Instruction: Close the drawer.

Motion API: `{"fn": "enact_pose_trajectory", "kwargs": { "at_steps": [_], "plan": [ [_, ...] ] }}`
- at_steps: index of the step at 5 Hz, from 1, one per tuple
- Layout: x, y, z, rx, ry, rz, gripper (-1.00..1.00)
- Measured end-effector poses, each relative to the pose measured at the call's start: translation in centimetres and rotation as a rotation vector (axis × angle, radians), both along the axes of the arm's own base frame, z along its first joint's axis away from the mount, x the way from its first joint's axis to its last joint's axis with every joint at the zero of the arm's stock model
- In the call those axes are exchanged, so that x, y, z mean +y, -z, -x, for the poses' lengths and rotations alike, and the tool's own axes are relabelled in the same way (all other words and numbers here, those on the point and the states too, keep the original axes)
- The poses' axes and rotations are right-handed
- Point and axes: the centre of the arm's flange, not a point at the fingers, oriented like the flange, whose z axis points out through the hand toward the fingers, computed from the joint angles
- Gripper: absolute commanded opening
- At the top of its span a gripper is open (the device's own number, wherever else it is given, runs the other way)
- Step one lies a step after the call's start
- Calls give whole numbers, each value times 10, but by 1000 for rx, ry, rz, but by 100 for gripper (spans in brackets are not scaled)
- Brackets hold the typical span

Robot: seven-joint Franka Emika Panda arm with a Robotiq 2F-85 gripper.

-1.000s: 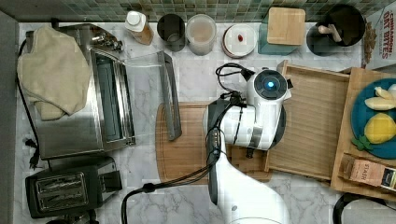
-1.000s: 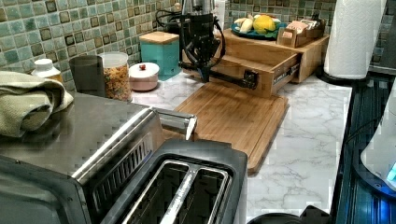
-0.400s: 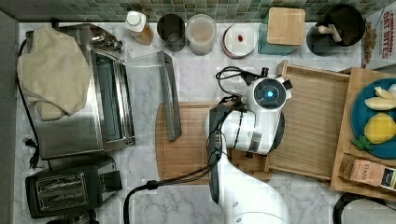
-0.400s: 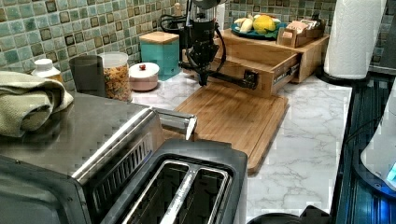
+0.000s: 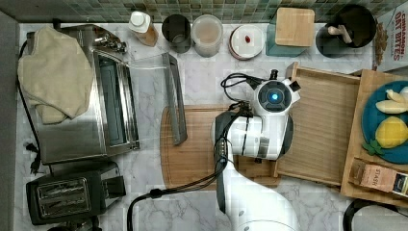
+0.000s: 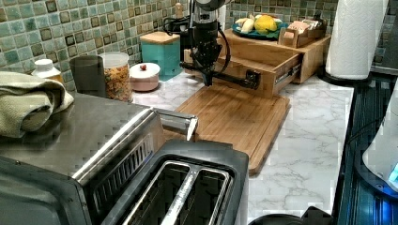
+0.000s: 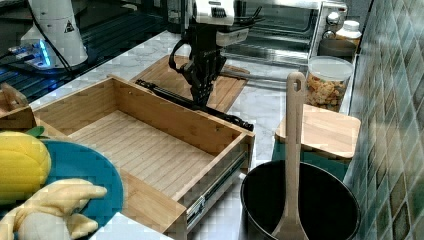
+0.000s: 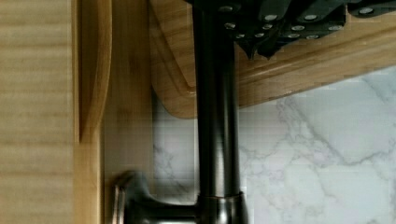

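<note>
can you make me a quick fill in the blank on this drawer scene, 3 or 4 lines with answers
1. The drawer is pulled ____ of its wooden stand.
2. Inside, the drawer holds ____.
3. The claw is at the drawer's dark metal ____.
4. In the left view, the cutting board lies on the marble counter in front of the ____.

Missing words: out; nothing; handle; drawer

The white arm reaches down, its dark pincer pointing straight downward
</note>
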Motion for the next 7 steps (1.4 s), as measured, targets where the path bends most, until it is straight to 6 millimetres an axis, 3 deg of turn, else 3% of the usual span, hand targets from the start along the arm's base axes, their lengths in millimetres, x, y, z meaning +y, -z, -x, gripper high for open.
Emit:
{"fn": "enact_pose_trajectory", "kwargs": {
  "at_steps": [1,3,5,6,7],
  "plan": [
    [-4,-4,2,4,-107,-4,-100],
    [-51,-4,13,-9,-157,-32,-100],
    [-134,-7,36,-81,43,-51,-100],
    [-181,-8,53,-105,82,-47,-100],
    [-214,-7,56,-84,87,-36,-100]
  ]
}}
